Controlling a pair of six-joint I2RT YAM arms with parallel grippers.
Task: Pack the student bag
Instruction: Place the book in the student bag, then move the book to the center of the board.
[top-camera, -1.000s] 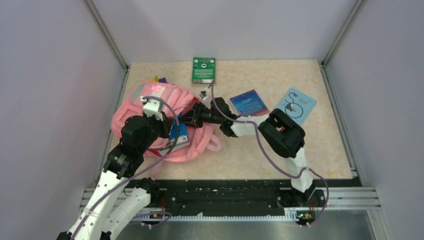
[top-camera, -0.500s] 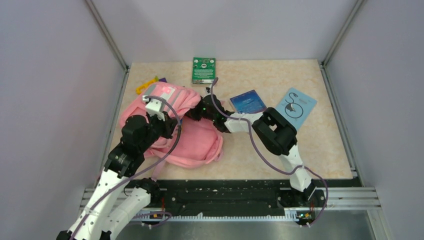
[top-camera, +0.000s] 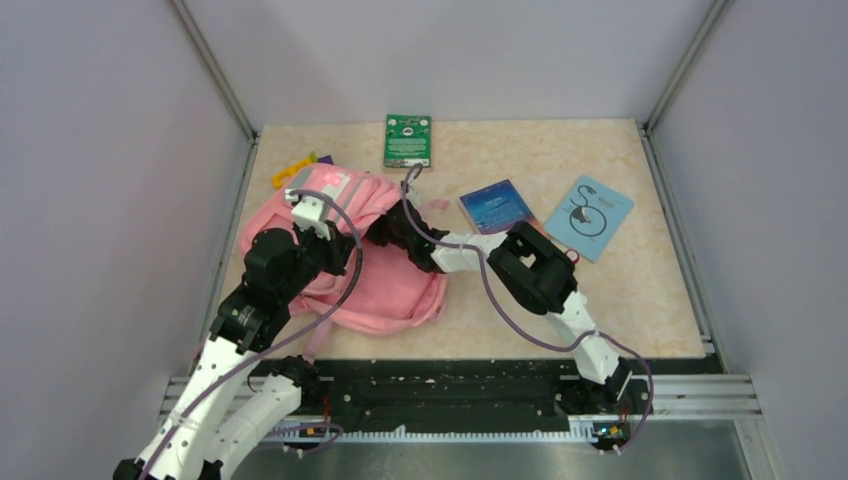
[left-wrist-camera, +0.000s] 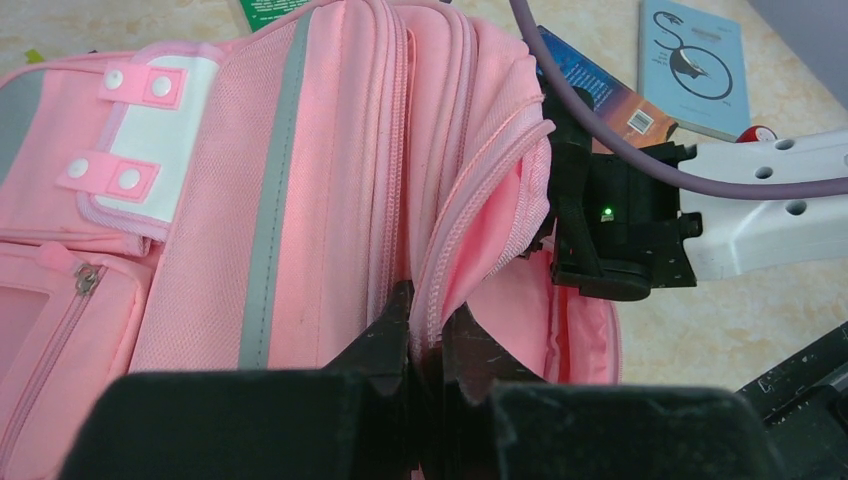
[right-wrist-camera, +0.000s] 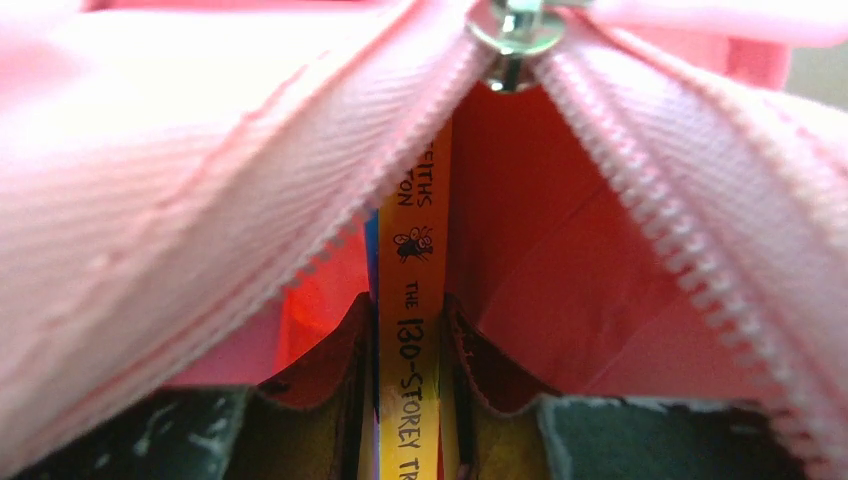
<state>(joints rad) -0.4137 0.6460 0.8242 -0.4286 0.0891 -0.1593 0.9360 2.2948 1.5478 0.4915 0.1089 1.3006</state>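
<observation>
On my far left a small yellow piece (top-camera: 290, 172) lies on the tabletop (top-camera: 640, 300), just beyond the student bag (top-camera: 390, 290), which sprawls over the left half. My left fingers (left-wrist-camera: 385, 340) are pinching the bag's pink zippered edge, which stands raised. A green book (top-camera: 408, 140) lies at the far edge. My right fingers (right-wrist-camera: 330, 370) are inside the bag's opening, clamped on a yellow-spined book (right-wrist-camera: 412, 250), spine towards the wrist camera. Further right lie a dark blue book (top-camera: 497, 206) and a pale blue booklet (top-camera: 592, 216), touching each other.
</observation>
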